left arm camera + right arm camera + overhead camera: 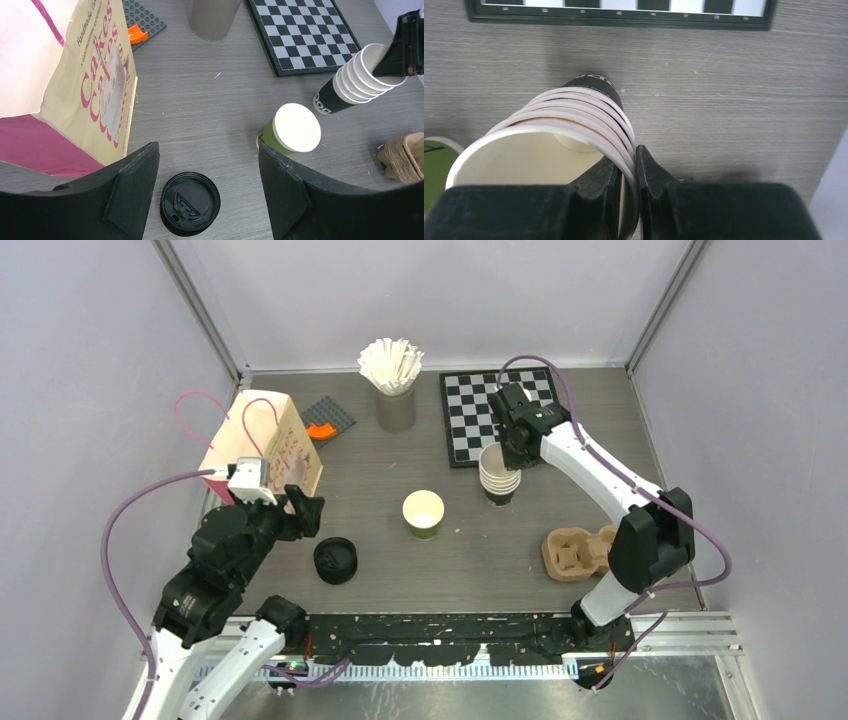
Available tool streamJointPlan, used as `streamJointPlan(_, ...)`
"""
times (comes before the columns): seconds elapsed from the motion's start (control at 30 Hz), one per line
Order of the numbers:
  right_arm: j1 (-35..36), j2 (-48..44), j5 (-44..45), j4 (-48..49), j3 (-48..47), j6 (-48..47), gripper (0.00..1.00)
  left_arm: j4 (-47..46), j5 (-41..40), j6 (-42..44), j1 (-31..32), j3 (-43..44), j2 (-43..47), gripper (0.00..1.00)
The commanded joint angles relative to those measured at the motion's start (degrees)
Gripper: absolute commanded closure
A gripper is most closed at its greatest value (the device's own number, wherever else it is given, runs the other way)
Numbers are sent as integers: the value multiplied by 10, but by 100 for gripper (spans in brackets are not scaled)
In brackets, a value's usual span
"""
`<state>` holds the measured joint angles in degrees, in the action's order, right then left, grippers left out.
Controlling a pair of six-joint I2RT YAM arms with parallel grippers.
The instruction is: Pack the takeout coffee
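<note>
Grey table (pixel 460 575), walled cell. The cup (pixel 423 513) stands open mid-table, its lid (pixel 335 560) lying apart on the left, so it is neither capped nor packed; carrier (pixel 578 552) and bag (pixel 262 445) wait at the sides. Left fingers (pixel 132 185) spread above the lid; right fingers (pixel 651 172) clamped on the top rim of the stack (pixel 574 115).

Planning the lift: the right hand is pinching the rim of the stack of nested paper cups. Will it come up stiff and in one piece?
Likely light: the stack of paper cups looks empty inside. The right hand grips thin rim wall on one side, so that may flex or dent. Nested cups could slip apart, leaving lower ones behind.
</note>
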<state>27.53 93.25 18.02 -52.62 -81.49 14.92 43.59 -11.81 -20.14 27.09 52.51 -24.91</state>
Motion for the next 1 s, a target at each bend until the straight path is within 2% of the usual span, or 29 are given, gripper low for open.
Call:
streamJointPlan(0.0, -29, -40, 76, -31, 8, -15, 84, -14, 14, 3, -1, -5, -11, 26)
streamJointPlan(0.37, -204, -98, 24, -28, 67, -17, 84, -22, 48, 13, -1, -9, -41, 26)
streamJointPlan(0.47, -216, -119, 28, -23, 78, -15, 83, -32, 70, 22, -1, -16, -55, 26)
streamJointPlan(0.83, -224, -134, 43, -31, 67, 5, 55, 8, 112, 30, -1, 16, -169, 27)
streamJointPlan(0.97, -224, -138, 74, -65, 28, 11, 52, 16, 115, 27, -1, 22, -197, 28)
